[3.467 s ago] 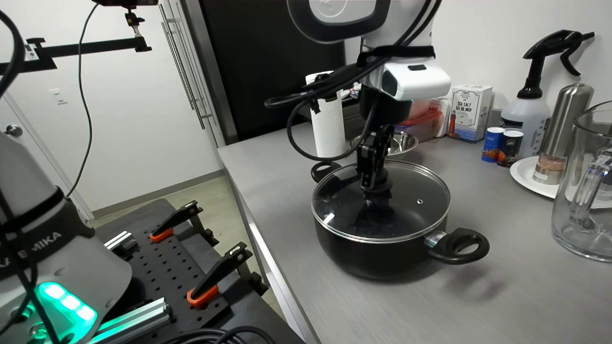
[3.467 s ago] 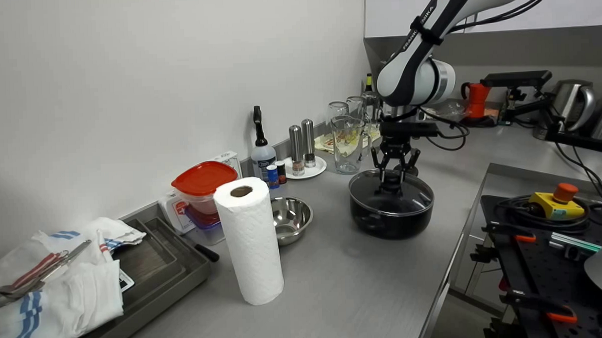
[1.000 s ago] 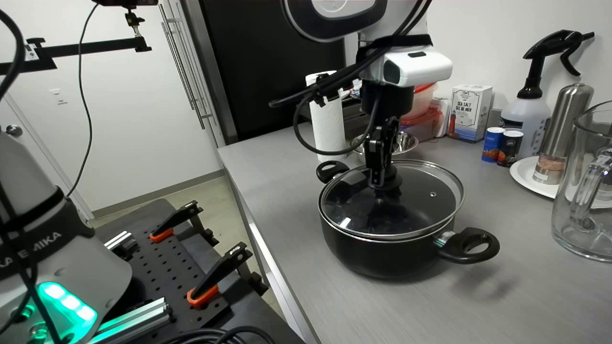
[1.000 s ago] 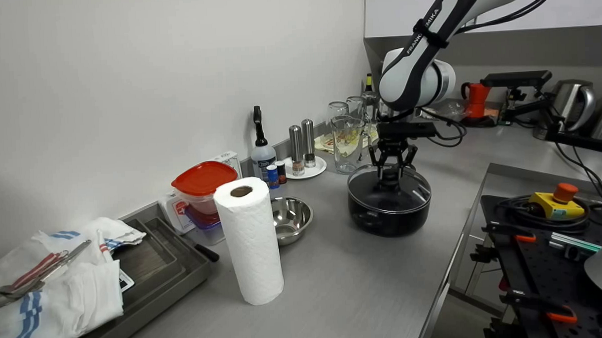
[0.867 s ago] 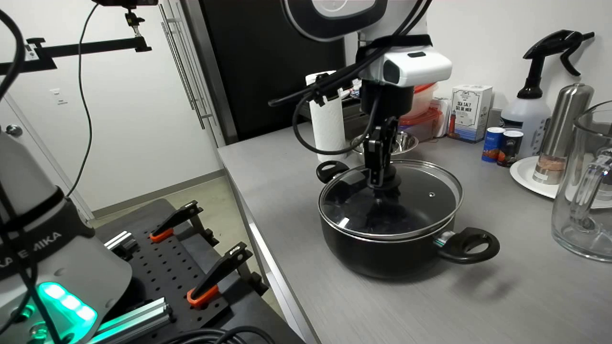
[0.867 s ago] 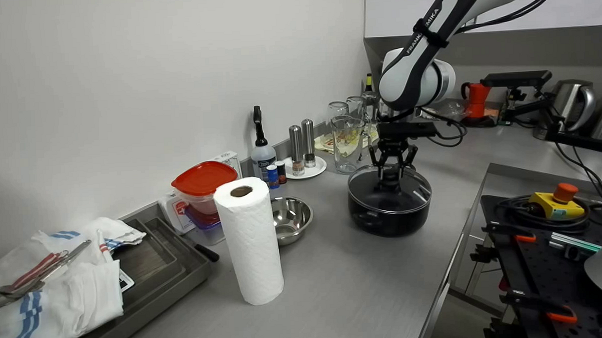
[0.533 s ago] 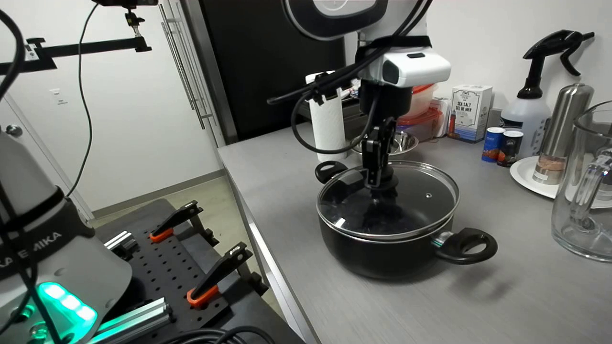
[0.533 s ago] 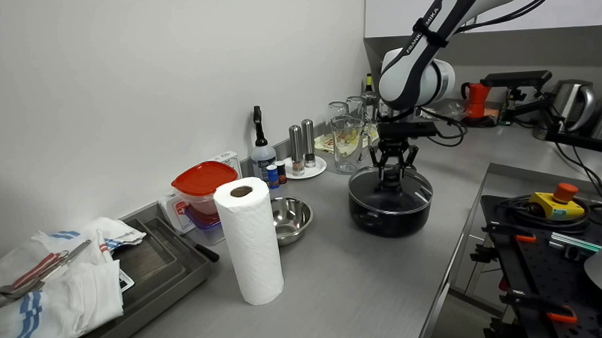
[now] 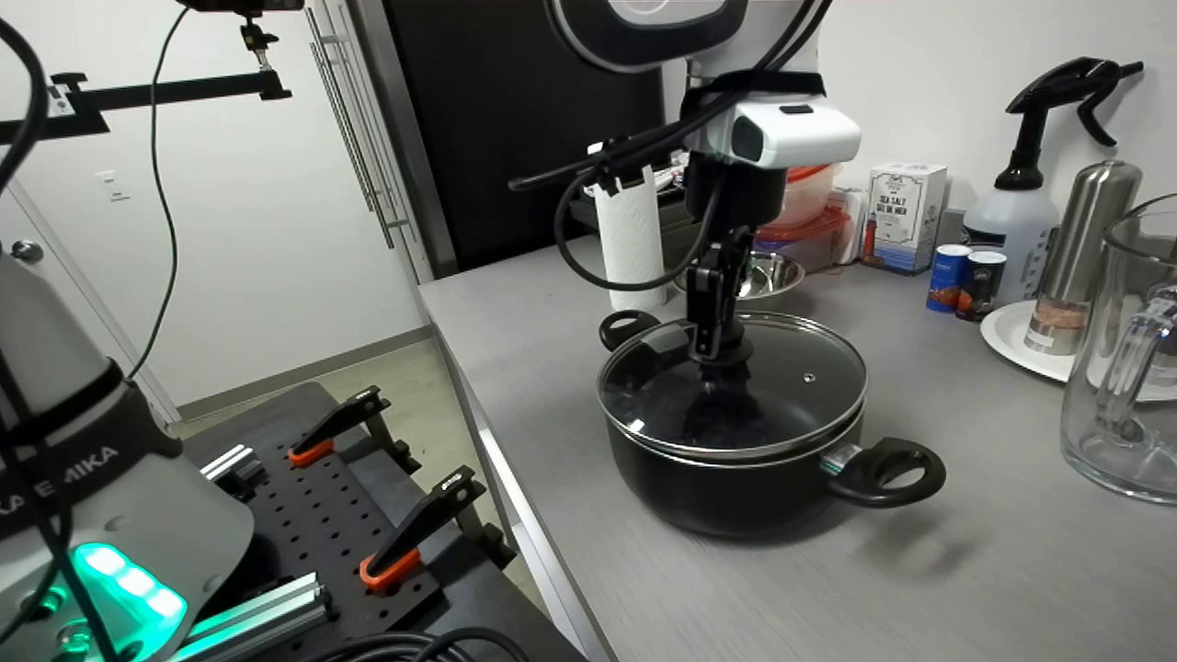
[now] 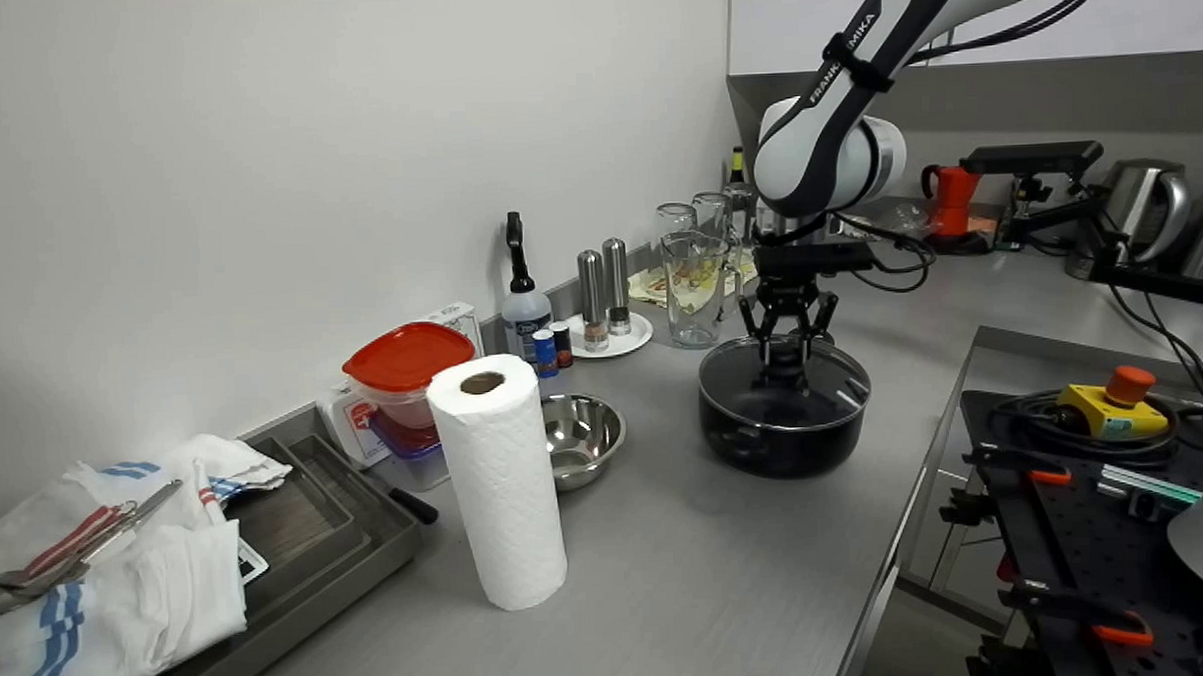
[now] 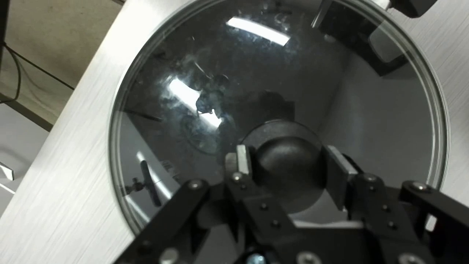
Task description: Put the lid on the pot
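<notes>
Gray counter [image 9: 828,588] bears pot [image 9: 726,501] under knob-up lid [image 9: 772,400].

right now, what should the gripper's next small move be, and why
I'd probably ease the lid down gently before opening: the gripper holds its knob, but in an exterior view a thin gap seems to show between lid and pot, so the lid may not be fully seated.
</notes>
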Robot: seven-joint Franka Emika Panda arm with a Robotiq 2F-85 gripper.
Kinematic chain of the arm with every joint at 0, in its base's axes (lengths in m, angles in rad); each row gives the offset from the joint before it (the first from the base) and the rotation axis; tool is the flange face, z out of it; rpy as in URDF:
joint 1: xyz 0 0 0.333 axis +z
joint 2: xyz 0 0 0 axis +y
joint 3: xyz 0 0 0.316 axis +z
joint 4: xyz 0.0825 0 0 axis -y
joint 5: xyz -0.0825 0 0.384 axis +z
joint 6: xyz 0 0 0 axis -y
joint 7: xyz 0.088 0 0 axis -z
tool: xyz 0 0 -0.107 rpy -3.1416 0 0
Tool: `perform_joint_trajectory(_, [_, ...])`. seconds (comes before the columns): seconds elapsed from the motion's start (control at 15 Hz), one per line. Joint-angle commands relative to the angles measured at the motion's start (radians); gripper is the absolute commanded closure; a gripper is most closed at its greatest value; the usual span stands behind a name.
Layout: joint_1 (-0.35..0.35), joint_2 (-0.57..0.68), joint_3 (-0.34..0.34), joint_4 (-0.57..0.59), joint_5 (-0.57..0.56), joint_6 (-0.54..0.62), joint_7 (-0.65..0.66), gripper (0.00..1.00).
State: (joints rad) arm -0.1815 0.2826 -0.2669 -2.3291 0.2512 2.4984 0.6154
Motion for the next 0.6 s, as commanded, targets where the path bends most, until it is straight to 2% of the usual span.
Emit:
perform_joint_trajectory(0.0, [-0.006,-0.018,0.010,0.019,0.020,-0.047,-0.018,0.75])
perform_joint_trajectory(0.4, [-0.009,-0.012,0.012,0.025,0.027,-0.054,-0.025,0.75])
perform_joint_trajectory(0.47, [-0.008,-0.011,0.012,0.026,0.026,-0.055,-0.023,0.25])
perform_joint_trajectory(0.53, [-0.008,-0.012,0.011,0.025,0.025,-0.054,-0.022,0.24])
